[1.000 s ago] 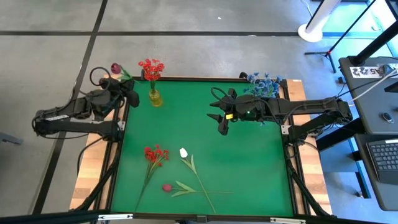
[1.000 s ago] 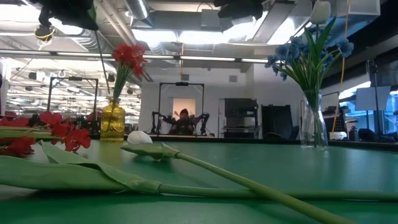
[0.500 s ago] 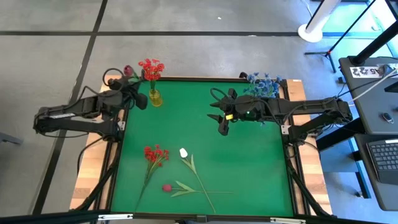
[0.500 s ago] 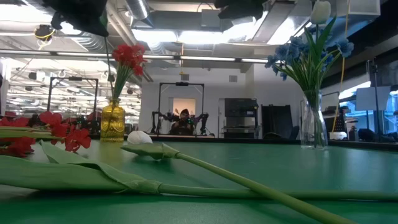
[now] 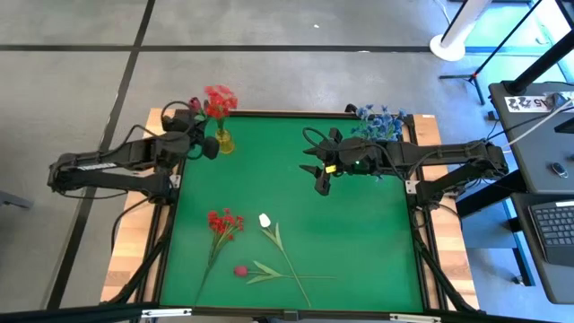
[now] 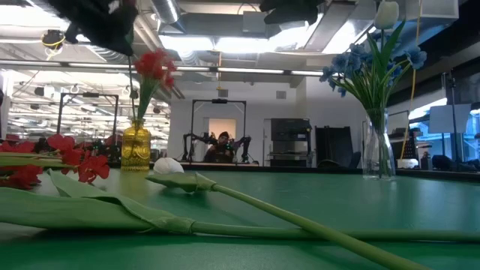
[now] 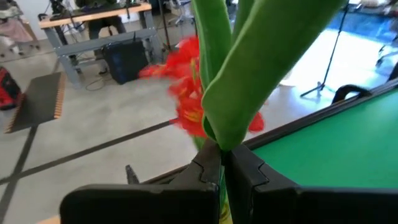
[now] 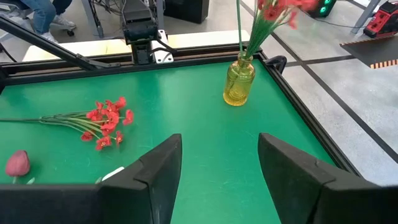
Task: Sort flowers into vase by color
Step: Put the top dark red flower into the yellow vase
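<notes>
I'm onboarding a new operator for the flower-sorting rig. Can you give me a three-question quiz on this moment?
1. True or false: the left hand is shut on a green flower stem.
2. Which vase is the left hand next to? A) the yellow vase with red flowers; B) the clear vase with blue flowers; C) neither.
3. Fill in: the right hand hangs over the green table with its fingers ____.

Key:
1. True; the left wrist view shows the fingers closed on the stem.
2. A.
3. Open; it holds nothing. A red cluster, a white tulip and a dark pink bud lie unsorted on the table.
</notes>
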Available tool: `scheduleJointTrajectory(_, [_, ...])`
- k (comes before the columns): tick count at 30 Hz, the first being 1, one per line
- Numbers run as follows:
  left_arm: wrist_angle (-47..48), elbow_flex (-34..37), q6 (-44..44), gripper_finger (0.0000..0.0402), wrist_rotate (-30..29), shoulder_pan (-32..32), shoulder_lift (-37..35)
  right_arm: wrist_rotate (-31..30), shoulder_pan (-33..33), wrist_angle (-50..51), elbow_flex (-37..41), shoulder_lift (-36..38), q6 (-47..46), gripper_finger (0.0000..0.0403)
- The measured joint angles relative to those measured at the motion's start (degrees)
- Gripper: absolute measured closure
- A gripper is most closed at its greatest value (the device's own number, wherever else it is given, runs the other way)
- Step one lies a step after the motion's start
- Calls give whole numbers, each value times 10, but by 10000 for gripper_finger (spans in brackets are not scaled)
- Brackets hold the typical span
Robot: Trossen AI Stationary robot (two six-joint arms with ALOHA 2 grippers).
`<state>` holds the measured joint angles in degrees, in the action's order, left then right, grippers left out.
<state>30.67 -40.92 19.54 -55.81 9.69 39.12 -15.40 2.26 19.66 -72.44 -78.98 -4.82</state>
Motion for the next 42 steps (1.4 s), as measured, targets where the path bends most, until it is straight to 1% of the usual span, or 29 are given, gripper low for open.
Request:
scheduleJointTrajectory(7, [-16,22,22,401,1,21,33,0,0,0,0,0,0,194])
scheduleJointTrajectory(15, [-17,22,29,394,57,46,73,0,0,0,0,0,0,194])
scheduleJointTrajectory(26, [-16,23,43,391,89,72,143,0,0,0,0,0,0,194])
scheduleJointTrajectory(31, [-18,23,43,391,89,86,153,0,0,4,0,0,0,194])
scheduleJointTrajectory(34, [-17,23,43,390,102,94,152,0,0,5,0,0,0,194])
scheduleJointTrajectory(37, [-4,22,36,389,103,100,152,0,0,7,0,0,0,194])
scheduleJointTrajectory(42, [17,22,39,363,137,103,152,0,0,7,0,0,0,194])
